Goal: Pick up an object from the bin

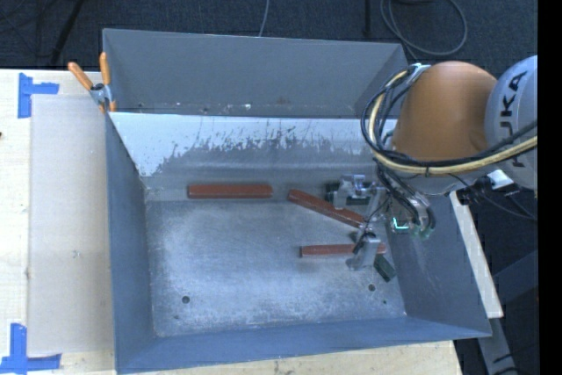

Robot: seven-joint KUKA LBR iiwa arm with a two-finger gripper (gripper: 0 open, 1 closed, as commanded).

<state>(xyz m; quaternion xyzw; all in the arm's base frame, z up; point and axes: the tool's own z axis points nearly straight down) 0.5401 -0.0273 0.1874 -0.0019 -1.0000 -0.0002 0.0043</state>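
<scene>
Gripper (363, 252) sits at the right end of a brown stick (327, 250), right of centre on the bin (263, 312) floor. Claw state: cannot tell. Stick probably light, stiff, thin; best pinched across its narrow width.

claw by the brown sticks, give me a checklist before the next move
1. claw at the near stick's right end: ok.
2. near stick held: cannot tell.
3. tilted stick apart from the near stick: cannot tell, the claw hides their right ends.
4. left stick out of the way: ok.
5. green thing clear of the claw: not ok, it lies right beside it.
</scene>
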